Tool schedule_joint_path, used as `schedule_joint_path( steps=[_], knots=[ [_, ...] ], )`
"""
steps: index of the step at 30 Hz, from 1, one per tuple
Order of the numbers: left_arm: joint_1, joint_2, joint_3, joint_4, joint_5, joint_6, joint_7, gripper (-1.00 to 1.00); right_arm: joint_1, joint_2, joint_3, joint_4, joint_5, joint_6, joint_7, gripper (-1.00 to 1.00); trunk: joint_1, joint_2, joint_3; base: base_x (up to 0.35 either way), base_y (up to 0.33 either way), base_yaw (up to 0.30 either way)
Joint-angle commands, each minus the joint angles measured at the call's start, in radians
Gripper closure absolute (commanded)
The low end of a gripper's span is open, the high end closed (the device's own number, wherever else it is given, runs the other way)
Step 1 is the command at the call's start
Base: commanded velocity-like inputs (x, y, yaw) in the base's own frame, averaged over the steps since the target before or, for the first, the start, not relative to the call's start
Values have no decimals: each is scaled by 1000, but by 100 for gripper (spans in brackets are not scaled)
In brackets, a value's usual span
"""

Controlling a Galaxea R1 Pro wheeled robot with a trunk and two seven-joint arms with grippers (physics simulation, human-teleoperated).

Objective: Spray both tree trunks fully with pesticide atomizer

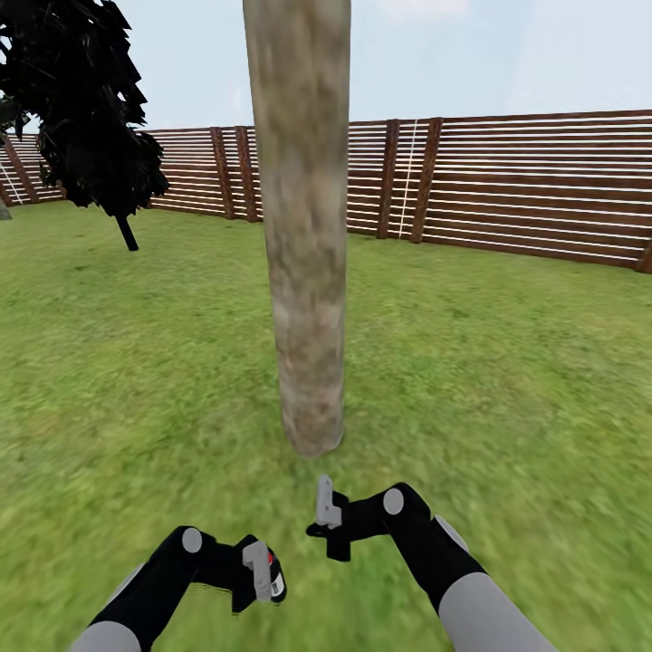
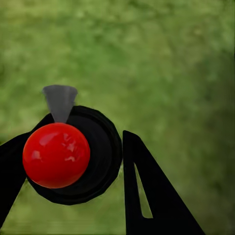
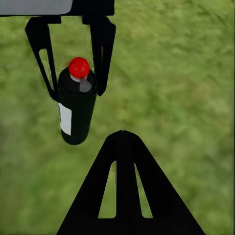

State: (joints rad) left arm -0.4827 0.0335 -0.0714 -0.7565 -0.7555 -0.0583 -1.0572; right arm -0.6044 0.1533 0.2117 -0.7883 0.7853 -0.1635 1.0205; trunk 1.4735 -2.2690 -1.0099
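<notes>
Left gripper [image 1: 263,572] fingers clamp the pesticide atomizer [image 3: 76,110]; tree trunk [image 1: 303,235] stands ahead — right gripper [image 1: 323,507] nearer, fingers' state undeterminable.

My left tool [image 3: 73,58] is black. The atomizer [image 3: 76,110] is black with a red ball top. The tree trunk [image 1: 303,226] is patchy grey-brown. The grass [image 1: 507,362] is green.
</notes>
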Motion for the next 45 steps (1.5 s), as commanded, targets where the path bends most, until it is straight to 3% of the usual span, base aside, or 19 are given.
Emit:
schedule_joint_path(
  steps=[1, 8, 14, 23, 25, 28, 30, 45],
  knots=[
    [-6, 0, 0, 0, 6, 0, 0, 100, 0, 1, 0, -8, 0, 0, 2, 100, 0, 0, 0, 0, 0, 0],
    [-13, -2, 1, 0, 24, -1, 1, 100, 0, 4, 1, -29, -1, 1, 8, 100, 0, 0, 0, 0, 0, 0],
    [-13, -21, 1, -1, 25, -2, 46, 100, 0, 10, 0, -29, -1, 1, 22, 100, 0, 0, 0, 0, 0, 0],
    [-14, -41, 1, -1, 26, -5, 51, 100, 0, 11, 0, -29, -1, 1, 24, 100, 0, 0, 0, 0, 0, 0],
    [-14, -42, 1, -1, 39, -7, 50, 100, 0, 11, 0, -29, -1, 1, 24, 100, 0, 0, 0, 0, 0, 0],
    [-14, -41, -2, 0, 98, -11, 46, 100, 0, 11, 0, -29, -1, 1, 24, 100, 0, 0, 0, 0, 0, 0],
    [-14, -40, -3, 1, 117, -13, 44, 100, 0, 10, 0, -29, -1, 1, 24, 100, 0, 0, 0, 0, 0, 0],
    [-13, -41, -1, 12, 149, -17, 39, 100, 0, 10, 0, -28, -1, 1, 23, 100, 0, 0, 0, 0, 0, 0]
  ],
)
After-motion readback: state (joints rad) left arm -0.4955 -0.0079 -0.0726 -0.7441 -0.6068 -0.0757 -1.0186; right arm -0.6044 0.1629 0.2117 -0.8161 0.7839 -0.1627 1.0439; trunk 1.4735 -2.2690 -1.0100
